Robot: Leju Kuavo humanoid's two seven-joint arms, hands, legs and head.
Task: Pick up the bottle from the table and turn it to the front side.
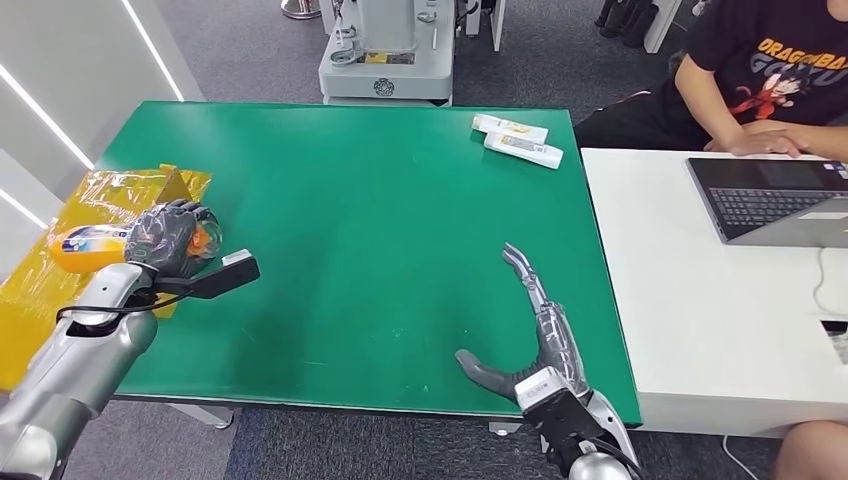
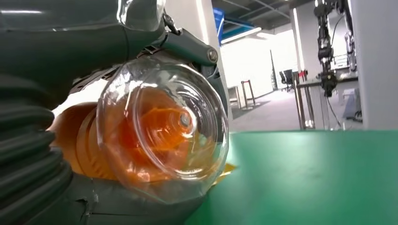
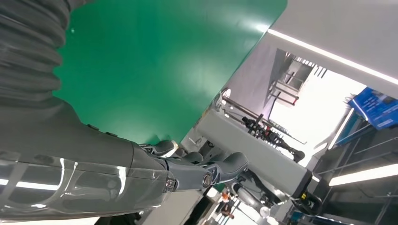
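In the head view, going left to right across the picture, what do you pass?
Yellow box → bottle → left hand → two tubes → right hand → laptop

A person's black T-shirt [image 1: 770, 50] reads "DRAGONBALL" above "GOKU", partly cut off.
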